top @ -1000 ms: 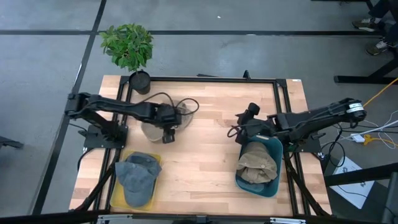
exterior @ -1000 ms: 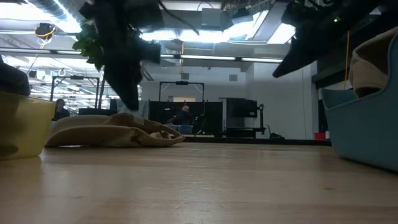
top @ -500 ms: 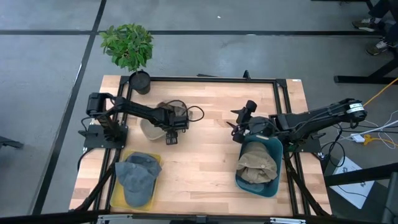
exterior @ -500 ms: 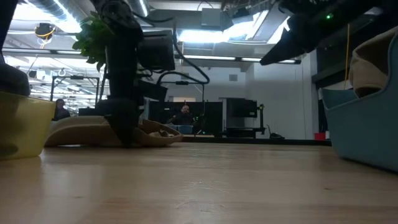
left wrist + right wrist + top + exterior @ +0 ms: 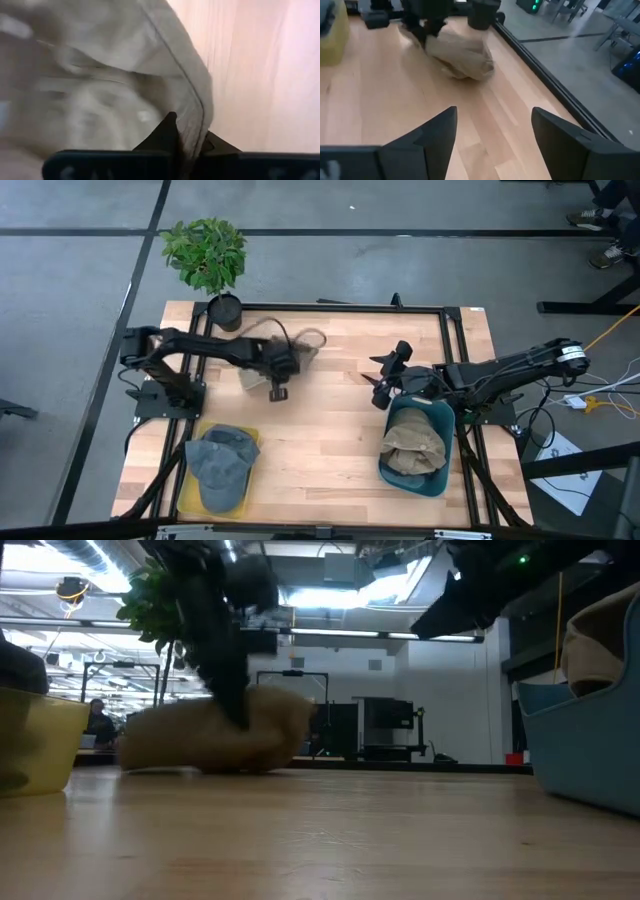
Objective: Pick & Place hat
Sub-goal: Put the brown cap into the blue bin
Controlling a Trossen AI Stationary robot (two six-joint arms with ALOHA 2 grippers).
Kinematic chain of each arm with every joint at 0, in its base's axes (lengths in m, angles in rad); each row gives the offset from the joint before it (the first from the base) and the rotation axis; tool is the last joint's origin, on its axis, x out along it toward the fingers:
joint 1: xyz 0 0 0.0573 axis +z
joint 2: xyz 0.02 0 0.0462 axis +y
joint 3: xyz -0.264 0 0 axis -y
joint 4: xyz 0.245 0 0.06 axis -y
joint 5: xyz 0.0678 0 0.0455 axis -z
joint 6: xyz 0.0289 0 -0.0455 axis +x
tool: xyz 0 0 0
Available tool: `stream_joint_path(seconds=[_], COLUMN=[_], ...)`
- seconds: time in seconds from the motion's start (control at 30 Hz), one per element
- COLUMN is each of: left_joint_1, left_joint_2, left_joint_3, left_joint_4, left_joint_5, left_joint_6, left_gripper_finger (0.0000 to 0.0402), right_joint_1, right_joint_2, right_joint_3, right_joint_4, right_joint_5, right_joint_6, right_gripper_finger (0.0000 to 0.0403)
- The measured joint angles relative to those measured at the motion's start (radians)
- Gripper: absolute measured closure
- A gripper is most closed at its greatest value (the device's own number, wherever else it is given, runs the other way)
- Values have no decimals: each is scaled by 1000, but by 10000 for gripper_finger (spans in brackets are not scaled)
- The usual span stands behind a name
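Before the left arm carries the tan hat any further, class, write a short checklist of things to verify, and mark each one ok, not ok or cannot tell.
1. Left claw shut on the tan hat: ok; the wrist view shows fabric pinched between its fingers.
2. Hat fully clear of the table: not ok; in the low view its underside is at the wood.
3. Yellow bin free: not ok; a blue cap fills it.
4. Blue bin free: not ok; another tan hat lies in it.
5. Right claw open and apart from the carried hat: ok.
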Motion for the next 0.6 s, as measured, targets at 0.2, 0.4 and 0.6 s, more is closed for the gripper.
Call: stream_joint_path(seconds=[0.2,0.4,0.6], left_joint_1=[40,42,26], left_joint_2=[-189,-349,-434], left_joint_3=[0,1,2], left_joint_4=[177,351,422], left_joint_5=[105,116,145], left_joint_6=[0,0,0], left_gripper_finger=[399,399,399], right_joint_1=[0,0,-14], right_joint_2=[45,121,208], right_joint_3=[0,0,0], right_joint_4=[134,346,565], right_joint_5=[0,0,0], right_joint_6=[-43,-211,-336], right_gripper_finger=[148,148,148])
